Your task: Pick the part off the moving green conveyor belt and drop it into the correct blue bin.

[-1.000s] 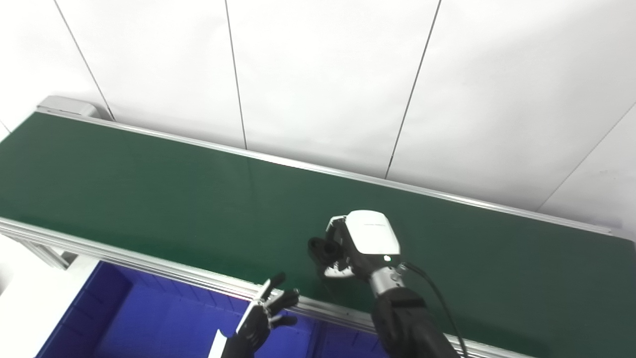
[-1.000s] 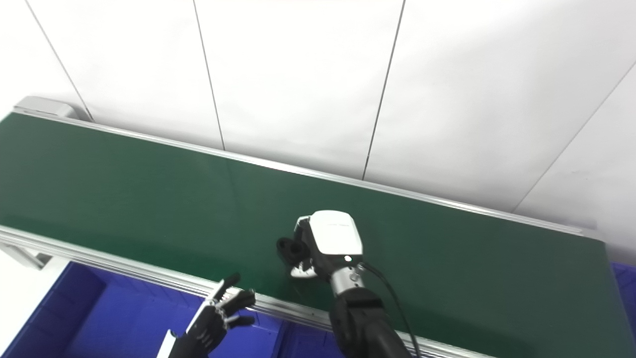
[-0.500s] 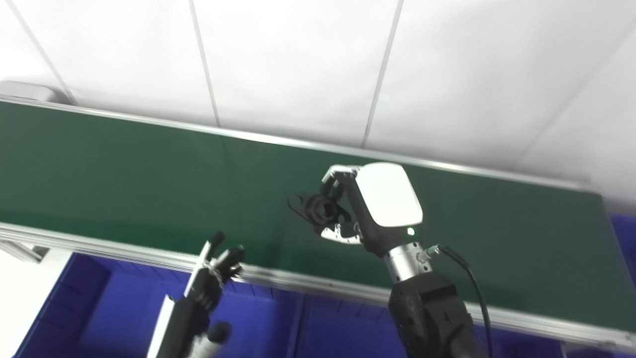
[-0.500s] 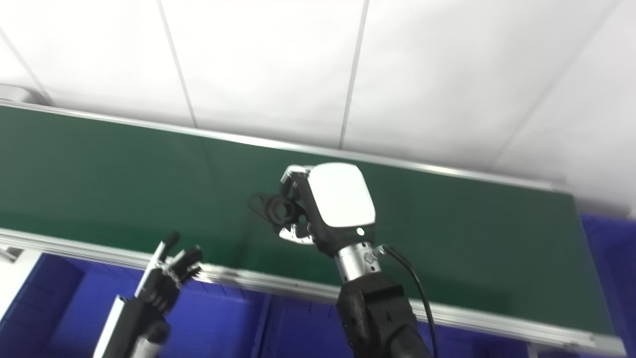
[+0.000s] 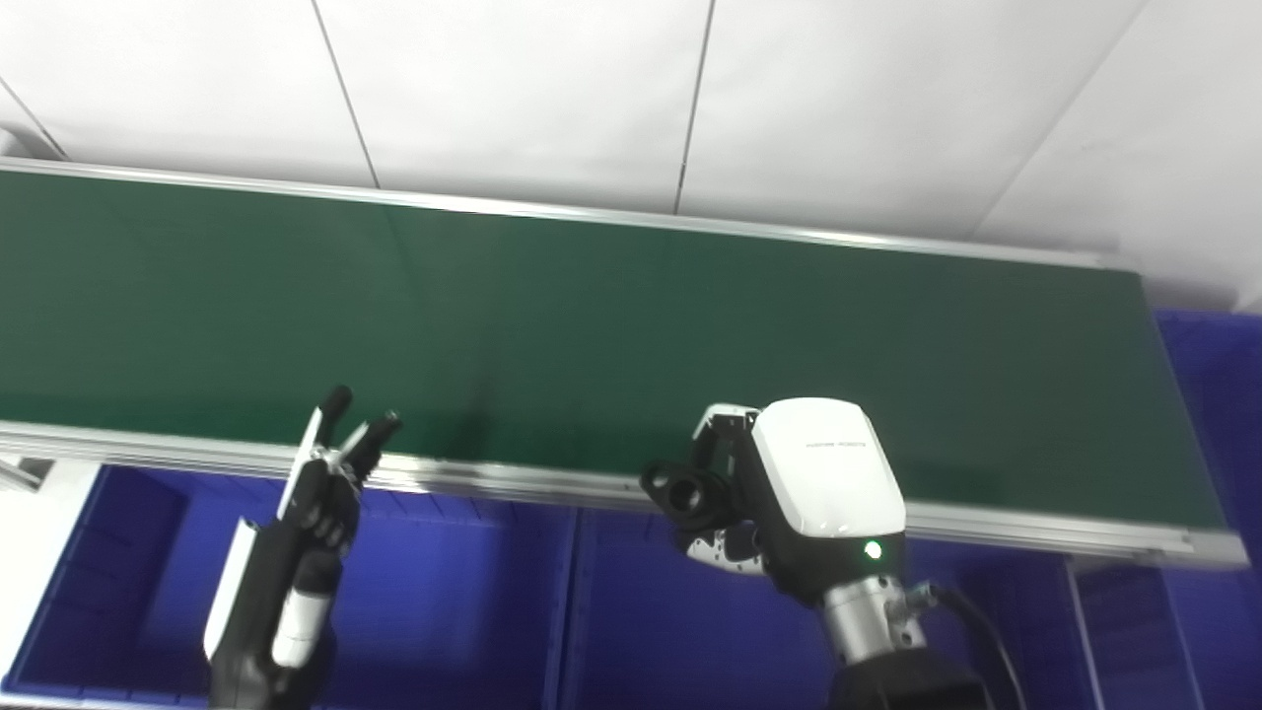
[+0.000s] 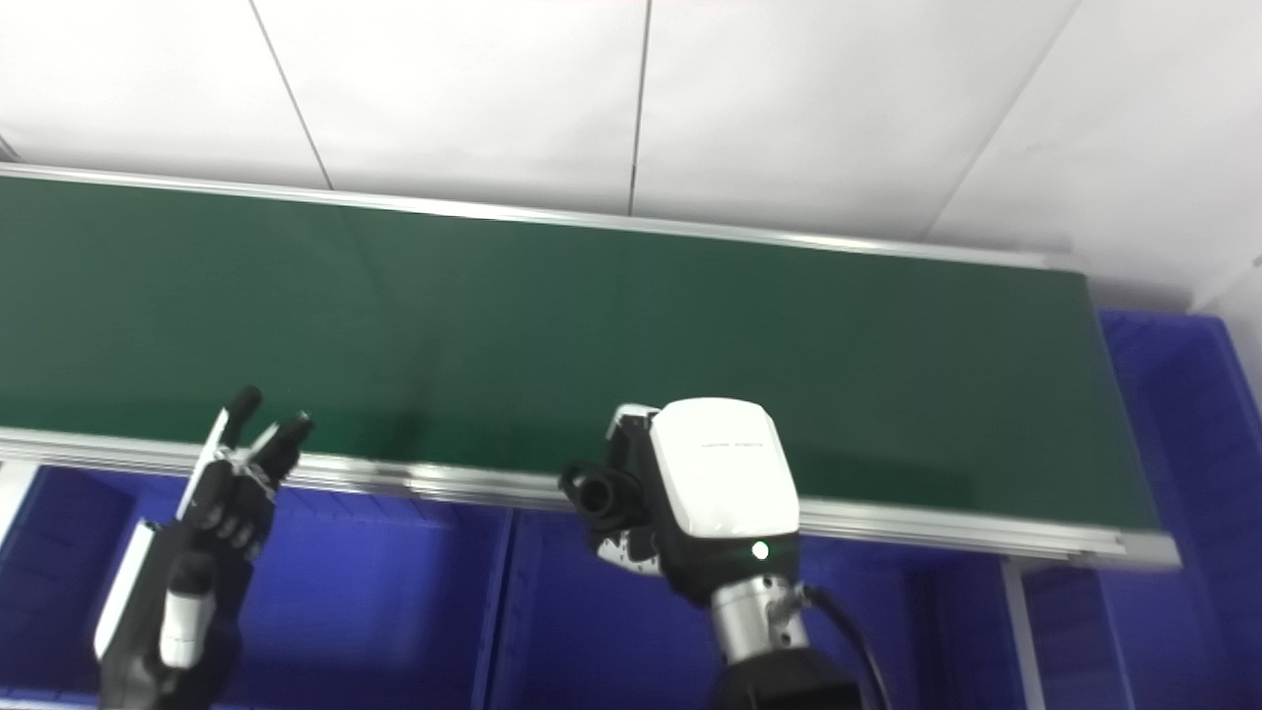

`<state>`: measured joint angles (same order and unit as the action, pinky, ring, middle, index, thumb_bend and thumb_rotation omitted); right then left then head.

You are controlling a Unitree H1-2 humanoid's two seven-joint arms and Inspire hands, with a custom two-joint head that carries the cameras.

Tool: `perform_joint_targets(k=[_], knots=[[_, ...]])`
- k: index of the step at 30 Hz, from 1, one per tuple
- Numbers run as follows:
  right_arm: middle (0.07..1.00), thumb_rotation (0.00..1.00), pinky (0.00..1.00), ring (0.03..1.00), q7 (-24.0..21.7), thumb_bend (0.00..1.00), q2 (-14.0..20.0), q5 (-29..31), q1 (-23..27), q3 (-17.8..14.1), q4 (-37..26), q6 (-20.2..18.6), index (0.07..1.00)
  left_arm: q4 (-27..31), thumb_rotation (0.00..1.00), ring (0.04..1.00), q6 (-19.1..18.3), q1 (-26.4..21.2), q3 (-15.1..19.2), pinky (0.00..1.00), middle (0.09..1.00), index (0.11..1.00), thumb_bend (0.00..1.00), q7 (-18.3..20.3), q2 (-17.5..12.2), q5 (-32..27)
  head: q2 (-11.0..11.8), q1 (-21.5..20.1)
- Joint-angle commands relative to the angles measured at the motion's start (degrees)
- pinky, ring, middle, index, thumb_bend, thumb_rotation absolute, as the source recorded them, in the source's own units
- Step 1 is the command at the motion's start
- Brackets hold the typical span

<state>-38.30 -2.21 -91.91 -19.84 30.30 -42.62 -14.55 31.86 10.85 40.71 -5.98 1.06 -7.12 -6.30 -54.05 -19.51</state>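
Note:
My right hand (image 5: 789, 493) has a white back and is shut on a small black part (image 5: 682, 490) with a round hole. It holds the part above the middle blue bin (image 5: 631, 631), just in front of the near rail of the green conveyor belt (image 5: 592, 316). The part also shows in the right eye view (image 6: 599, 490). My left hand (image 5: 315, 493) is open and empty, fingers pointing up, above the left blue bin (image 5: 138, 582). No other part lies on the belt.
The belt's aluminium near rail (image 5: 552, 483) runs across behind both hands. A third blue bin (image 5: 1213, 394) stands past the belt's right end. A white panelled wall (image 5: 631, 89) rises behind the belt.
My right hand has lifted the black part off the belt and drawn it back over the near rail, above the middle bin. The camera has swung right and down. The left hand stays open.

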Motion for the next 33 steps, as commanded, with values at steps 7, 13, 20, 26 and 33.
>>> perform_joint_targets(k=[7, 13, 20, 26, 33], knots=[[0.233, 0.14, 0.08, 0.142, -4.29, 0.51, -3.05, -2.4, -10.32, 5.23, -1.69, 5.08, 0.488, 4.73, 0.91, 0.951, -2.62, 0.53, 0.93, 1.0, 0.897, 1.0, 0.82, 1.15, -0.65, -0.9, -2.12, -0.8], [0.289, 0.14, 0.12, 0.192, -3.5, 0.52, -2.24, -0.01, -8.13, 1.98, 2.74, 5.27, 0.488, 6.29, 0.92, 0.952, -4.71, 0.63, 0.66, 1.0, 0.9, 1.0, 0.78, 1.16, 0.6, -0.82, -2.8, -0.58], [0.666, 0.64, 0.38, 0.496, -6.83, 0.98, -0.45, -4.76, -7.26, 0.41, 3.95, 7.75, 0.749, 6.8, 0.91, 0.942, -5.09, 0.74, -0.04, 0.99, 0.897, 1.0, 0.78, 1.45, 1.86, -0.25, -2.67, 0.96], [0.701, 0.81, 0.46, 0.585, -5.88, 1.0, -0.13, -3.16, -7.76, -0.55, 3.21, 8.2, 0.768, 6.85, 0.91, 0.945, -5.34, 0.69, -0.46, 0.99, 0.893, 1.0, 0.78, 1.73, 2.46, 0.18, -2.25, 1.87], [0.74, 0.95, 0.5, 0.636, -6.17, 1.0, 0.0, 7.44, -9.18, -3.7, -2.05, 6.16, 0.786, 5.76, 0.92, 0.946, -3.62, 0.95, -1.03, 0.98, 0.9, 1.0, 0.78, 1.95, 2.7, 1.38, -1.18, 4.12]])
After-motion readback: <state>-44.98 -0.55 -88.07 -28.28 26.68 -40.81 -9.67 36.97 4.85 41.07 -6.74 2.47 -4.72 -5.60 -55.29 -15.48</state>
